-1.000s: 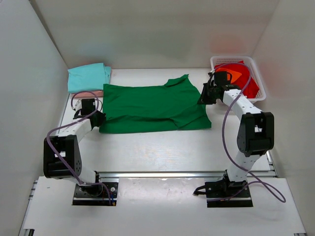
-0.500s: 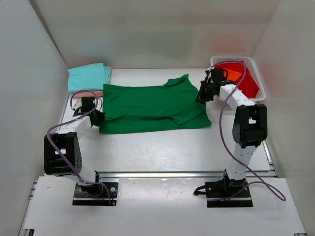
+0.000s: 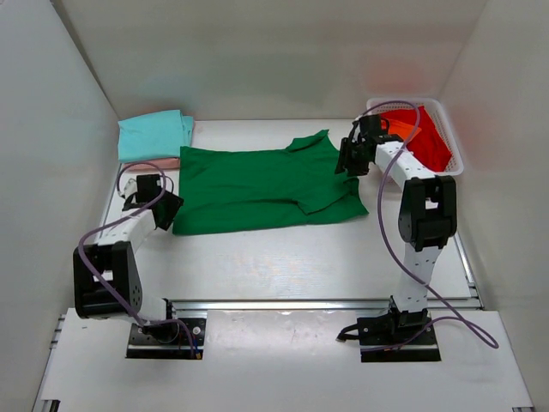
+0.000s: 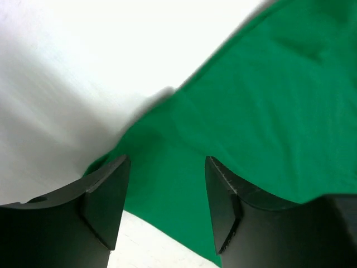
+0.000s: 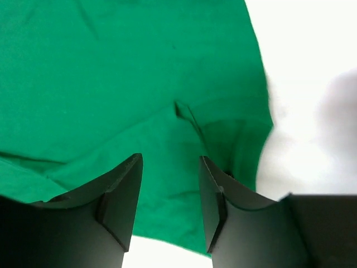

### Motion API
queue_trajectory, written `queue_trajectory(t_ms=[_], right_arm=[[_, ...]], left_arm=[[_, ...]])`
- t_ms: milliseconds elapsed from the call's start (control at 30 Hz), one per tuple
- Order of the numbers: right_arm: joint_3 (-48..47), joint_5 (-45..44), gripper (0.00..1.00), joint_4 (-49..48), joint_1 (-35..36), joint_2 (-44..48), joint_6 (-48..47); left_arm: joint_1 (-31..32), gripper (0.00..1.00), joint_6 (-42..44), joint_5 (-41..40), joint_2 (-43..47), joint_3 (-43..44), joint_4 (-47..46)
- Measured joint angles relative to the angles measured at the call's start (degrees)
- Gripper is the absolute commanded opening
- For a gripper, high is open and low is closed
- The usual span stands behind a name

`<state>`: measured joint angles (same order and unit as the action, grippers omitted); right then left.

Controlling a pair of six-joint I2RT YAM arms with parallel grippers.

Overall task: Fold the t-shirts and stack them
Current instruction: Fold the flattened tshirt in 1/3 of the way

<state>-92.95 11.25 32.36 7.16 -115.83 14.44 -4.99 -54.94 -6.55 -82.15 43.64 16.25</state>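
A dark green t-shirt [image 3: 257, 184] lies spread flat in the middle of the table, one sleeve folded onto it at the right. My left gripper [image 3: 169, 209] stands open at its near left corner, over the cloth edge [image 4: 251, 111], its jaws empty [image 4: 166, 206]. At the shirt's far right edge hangs my right gripper [image 3: 347, 160], open as well, just above the folded sleeve [image 5: 111, 84], with nothing between its fingers [image 5: 170, 204]. A folded teal t-shirt [image 3: 153, 135] rests on a pale pink one [image 3: 157, 163] at the back left. A red t-shirt [image 3: 426, 144] fills the basket.
The white lattice basket [image 3: 452, 142] stands at the back right, close behind my right arm, with a bit of orange cloth beside the red. White walls close in the table on the left, back and right. A metal rail runs along the near edge [image 3: 283, 303].
Both grippers were shut on the green shirt's edges and have opened, letting it go. My right gripper shifted left and back, and the shirt's right side now lies flatter.
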Motion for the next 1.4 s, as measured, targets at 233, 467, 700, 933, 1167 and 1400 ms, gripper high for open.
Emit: queue_trajectory(t_ms=[233, 467, 700, 933, 1167, 1400], right_arm=[[8.44, -1.99, 0.18, -1.57, 1.31, 9.66, 0.72], [17.33, -0.85, 0.00, -5.25, 6.47, 12.13, 3.80], [25.70, -0.70, 0.00, -4.50, 9.20, 9.46, 7.41], [34.12, -0.74, 0.01, -1.03, 9.14, 16.85, 11.34], [36.04, -1.81, 0.01, 9.86, 16.04, 20.70, 13.70], [31.15, -2.82, 0.00, 20.06, 18.95, 29.97, 15.06]], left_arm=[[3.37, 0.57, 3.63, -0.22, 3.08, 3.58, -0.85], [6.88, 0.58, 5.99, 0.57, -5.27, 4.13, -0.50], [8.85, 0.59, 9.29, 0.46, -12.98, 8.92, 5.38], [8.52, 0.57, 10.12, 3.30, -6.40, 3.06, 9.99], [10.23, 0.59, 10.60, 6.08, -0.20, 0.70, 19.54], [8.83, 0.50, 9.33, 8.79, 6.25, 7.65, 23.61]])
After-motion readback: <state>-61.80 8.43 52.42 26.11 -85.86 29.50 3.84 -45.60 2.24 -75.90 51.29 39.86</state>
